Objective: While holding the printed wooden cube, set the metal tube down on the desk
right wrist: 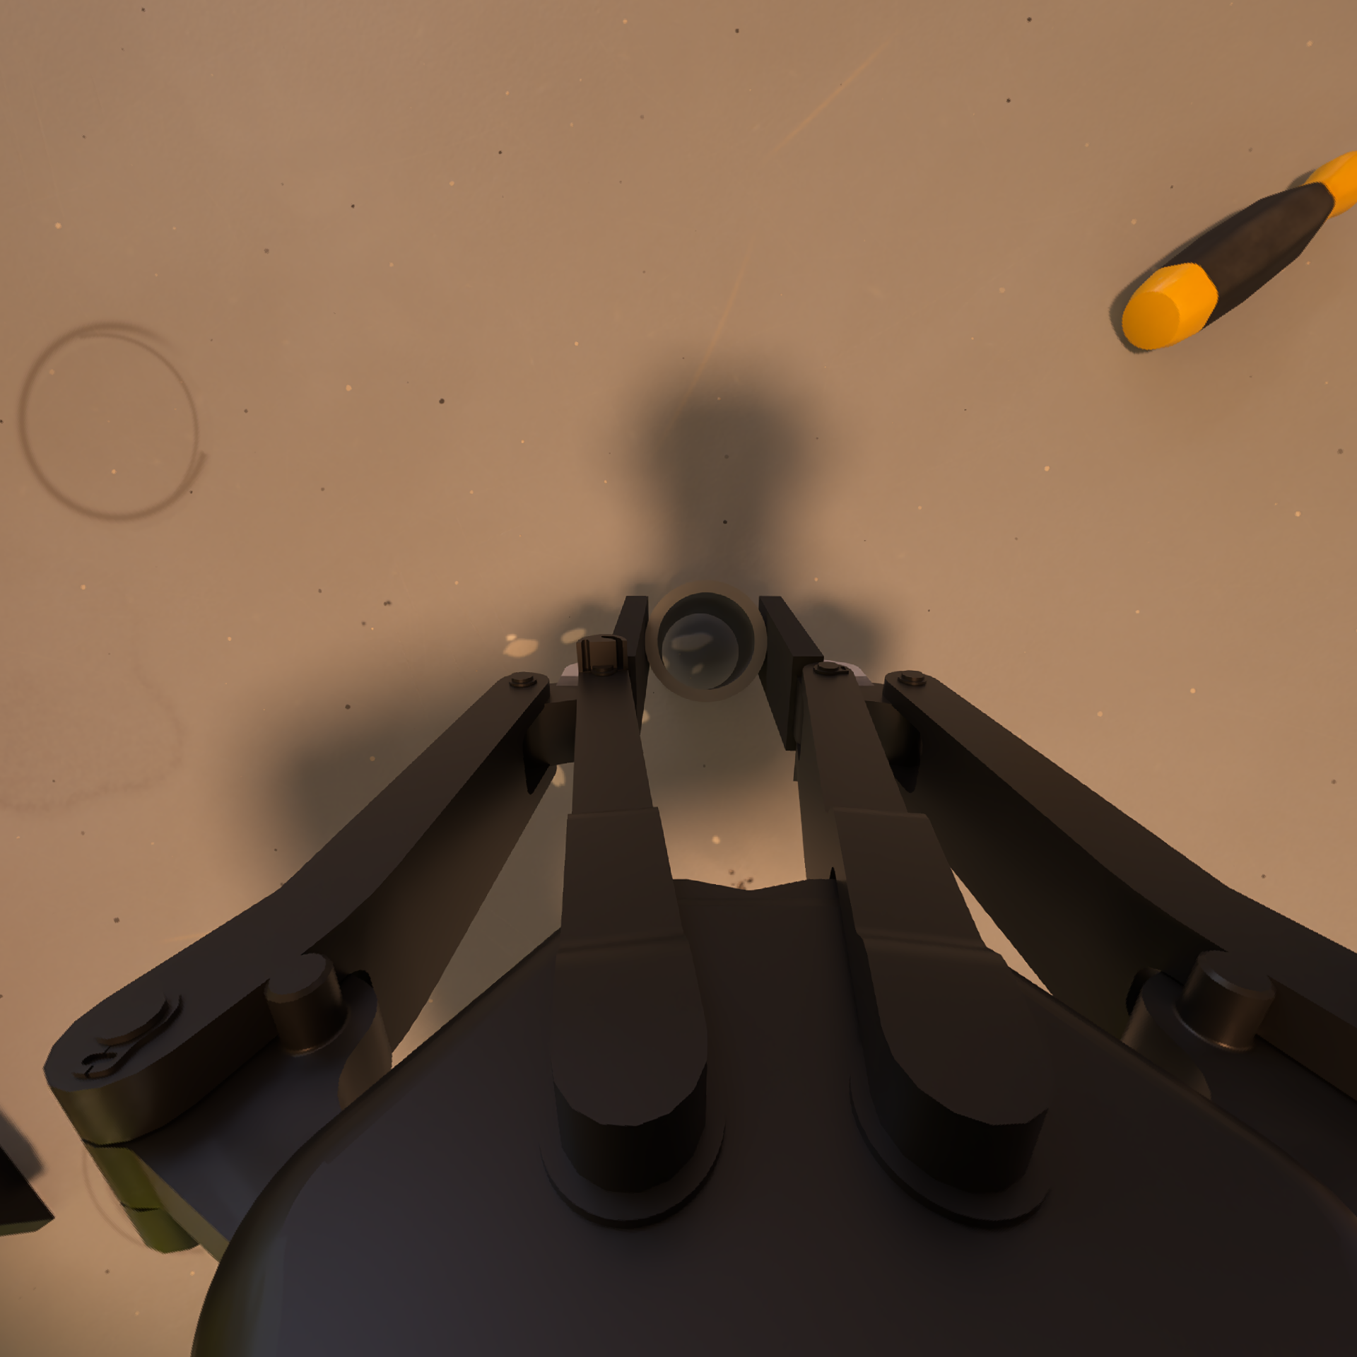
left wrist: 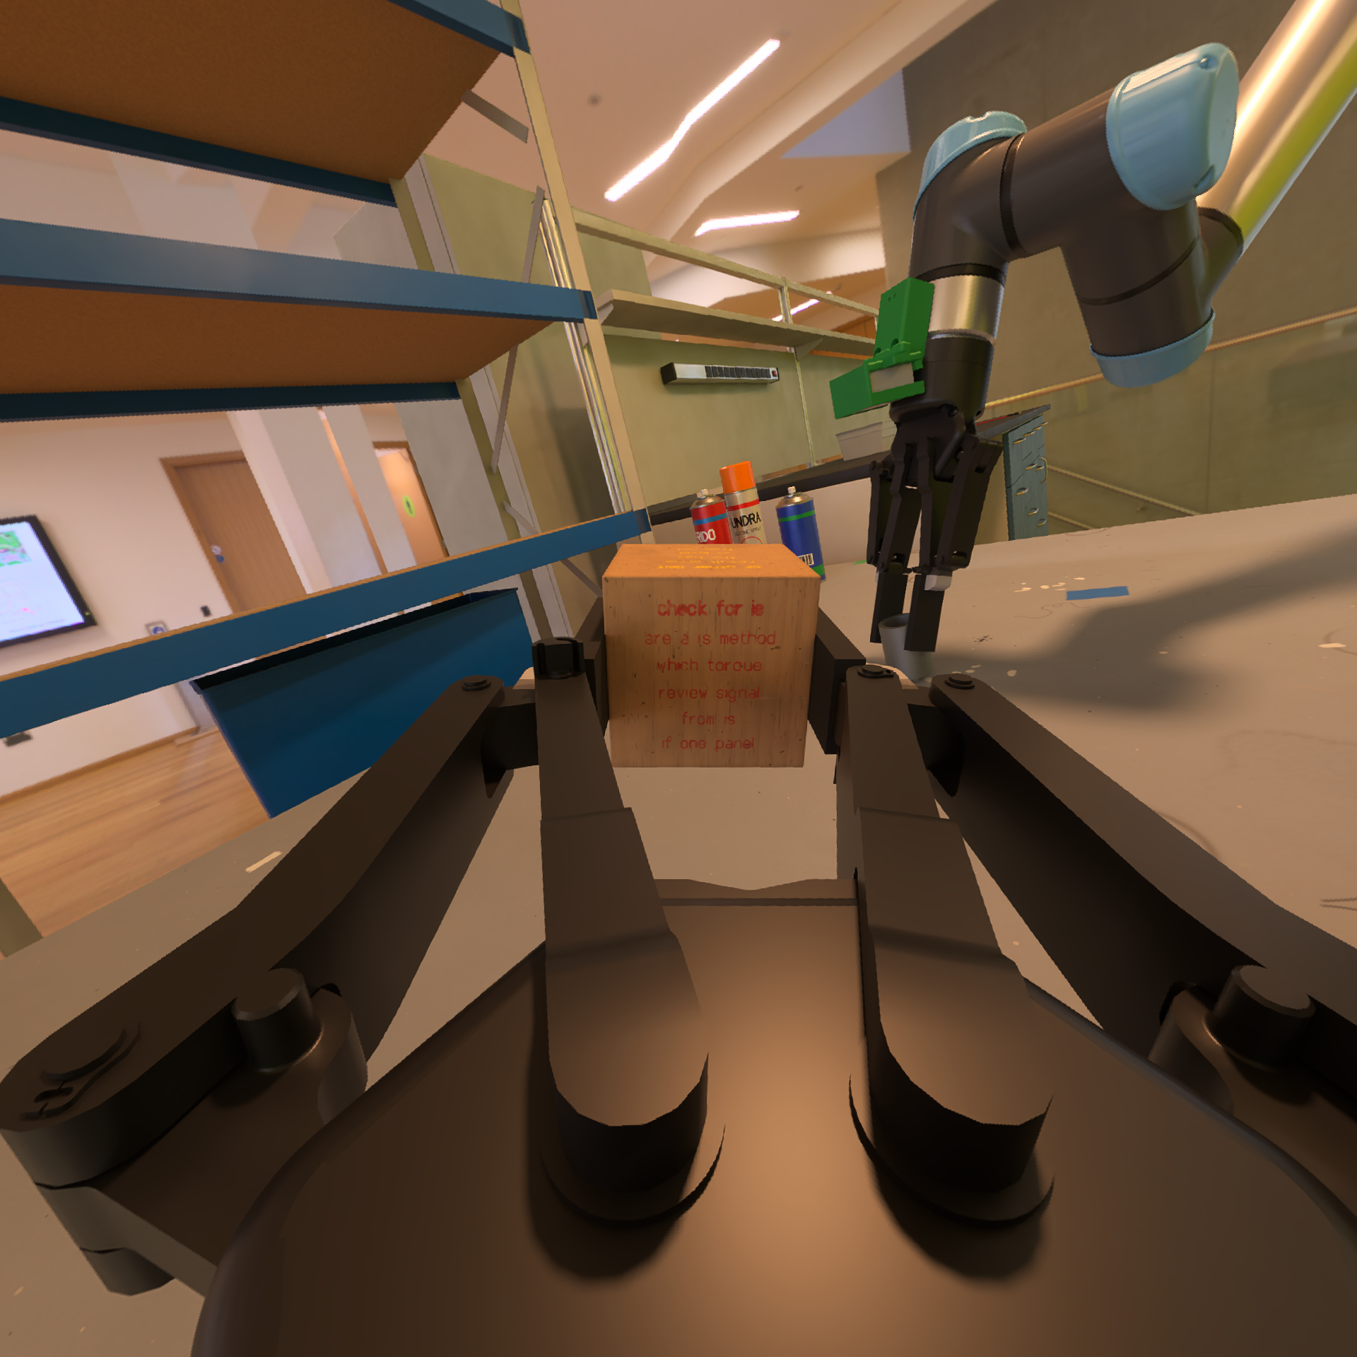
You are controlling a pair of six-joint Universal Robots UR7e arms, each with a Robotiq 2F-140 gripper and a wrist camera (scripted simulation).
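Cube held on the left, tube gripped upright on the right

The printed wooden cube (left wrist: pixel 711 664) is clamped between the fingers of the left gripper (left wrist: pixel 708 661), raised above the desk (left wrist: pixel 1175 734), with three spray cans (left wrist: pixel 745 514) seen behind it. The metal tube (right wrist: pixel 705 645) is pinched at its open top end by the right gripper (right wrist: pixel 705 646), standing upright over the desk; whether its lower end touches cannot be told. A black-and-orange tool handle (right wrist: pixel 1241 253) lies well apart

Workshop: paint-flecked desk (left wrist: pixel 1175 734), shelving (left wrist: pixel 257 323), spray cans (left wrist: pixel 742 507).
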